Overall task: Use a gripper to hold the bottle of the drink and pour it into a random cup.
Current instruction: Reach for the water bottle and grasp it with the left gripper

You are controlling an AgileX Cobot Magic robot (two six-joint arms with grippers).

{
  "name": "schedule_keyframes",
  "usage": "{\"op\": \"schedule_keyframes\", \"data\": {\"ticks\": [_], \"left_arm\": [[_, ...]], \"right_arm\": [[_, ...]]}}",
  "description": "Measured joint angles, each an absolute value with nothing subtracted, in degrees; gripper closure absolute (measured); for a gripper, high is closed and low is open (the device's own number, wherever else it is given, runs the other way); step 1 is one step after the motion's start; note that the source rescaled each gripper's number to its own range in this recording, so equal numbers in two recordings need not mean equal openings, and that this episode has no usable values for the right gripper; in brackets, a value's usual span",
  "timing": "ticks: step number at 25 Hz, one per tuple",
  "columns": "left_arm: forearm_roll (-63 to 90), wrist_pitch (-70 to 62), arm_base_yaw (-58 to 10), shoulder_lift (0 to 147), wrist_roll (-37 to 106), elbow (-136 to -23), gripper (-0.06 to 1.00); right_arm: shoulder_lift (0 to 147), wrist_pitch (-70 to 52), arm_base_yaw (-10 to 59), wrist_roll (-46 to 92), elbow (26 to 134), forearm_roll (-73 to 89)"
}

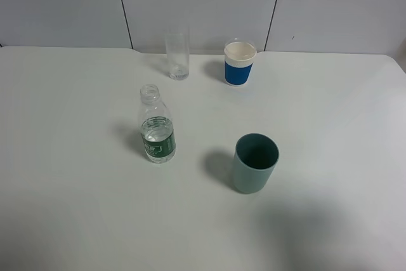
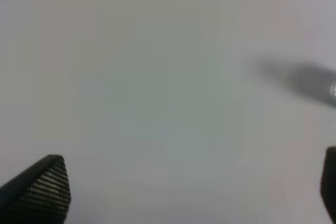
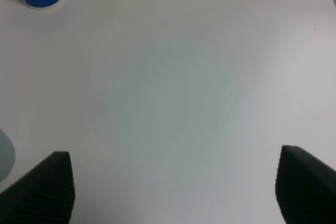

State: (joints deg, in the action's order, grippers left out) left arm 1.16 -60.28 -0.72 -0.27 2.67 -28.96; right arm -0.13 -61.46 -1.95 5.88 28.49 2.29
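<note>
1. Currently noting the bottle of the drink [image 1: 157, 130] standing upright and uncapped on the white table [image 1: 70, 207], left of centre in the high view, partly filled with clear liquid and touching nothing.
2. Recording the cup [image 1: 177, 55], a tall clear glass, behind the bottle near the back wall [image 1: 203, 4] and well apart from it; logging a blue-banded paper cup [image 1: 240, 63] to the glass's right and a grey-green cup [image 1: 255, 163] nearer the front, right of the bottle.
3. Finding the left gripper [image 2: 189, 192] with jaws spread wide, nothing between them, hanging over bare table; seeing neither arm in the high view.
4. Finding the right gripper [image 3: 176, 192] likewise spread and empty, with the paper cup at the margin of its view.
5. Judging the step in hand as the approach to the bottle, no grasp yet made; favouring the left gripper, being on the bottle's side.
6. Advising a level approach from the side, centring the jaws around the green label band [image 1: 158, 146] rather than the ribbed neck, and closing gently, thin plastic probably buckling and pushing liquid out of the open mouth.
7. Cautioning against brushing the glass on arrival, its narrow build probably tipping easily.
</note>
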Motion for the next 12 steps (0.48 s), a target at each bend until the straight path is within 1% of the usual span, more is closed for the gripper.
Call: {"op": "schedule_keyframes", "data": {"ticks": [12], "left_arm": [[1.16,-60.28,-0.72,-0.27,2.67,-28.96,0.0]], "right_arm": [[-0.13,-61.46,-1.95,5.88,28.49,2.29]]}}
